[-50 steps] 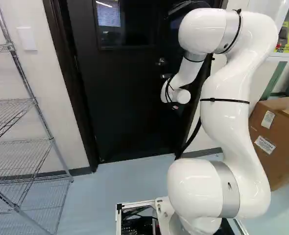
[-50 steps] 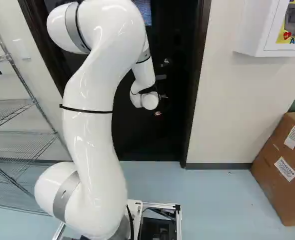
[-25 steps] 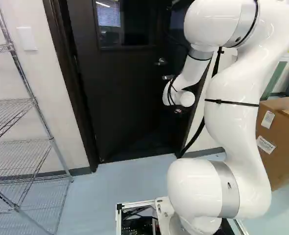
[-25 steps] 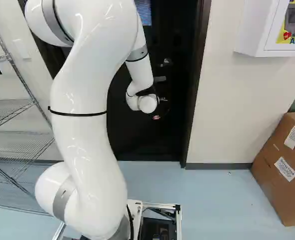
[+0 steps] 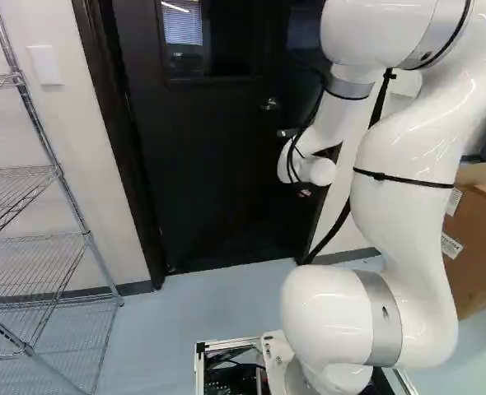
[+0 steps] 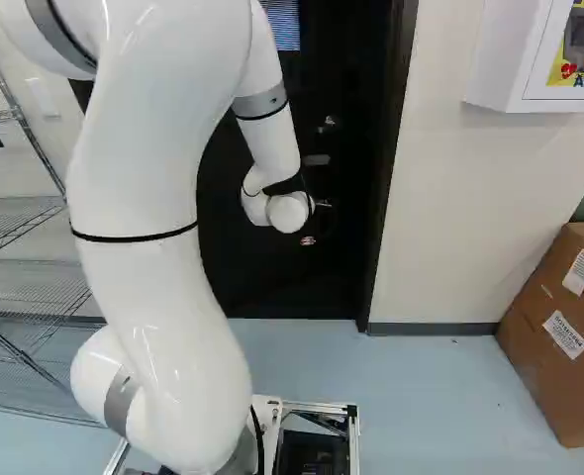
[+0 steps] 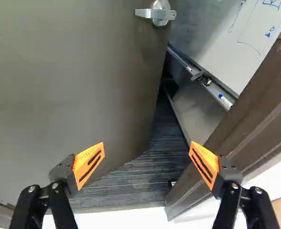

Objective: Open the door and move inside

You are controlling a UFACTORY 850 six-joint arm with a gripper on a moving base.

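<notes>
Whiteboard [image 7: 212, 33] beyond; the door [image 7: 74, 86] stands ajar ahead of the widely spread gripper [image 6: 308, 240]

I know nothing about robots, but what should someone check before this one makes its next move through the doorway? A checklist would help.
1. Door ajar: ok. A gap shows between its edge and the door frame.
2. End effector open, holding nothing: ok.
3. Lever handle free: ok. It lies ahead of the fingers, not between them.
4. Opening wide enough for the base: not ok, I'd judge. The gap looks narrow.
5. Cardboard box out of the doorway: ok. It stands off to the right in the right base view.
6. Room beyond clear: cannot tell. Only a strip shows, with a whiteboard.
</notes>
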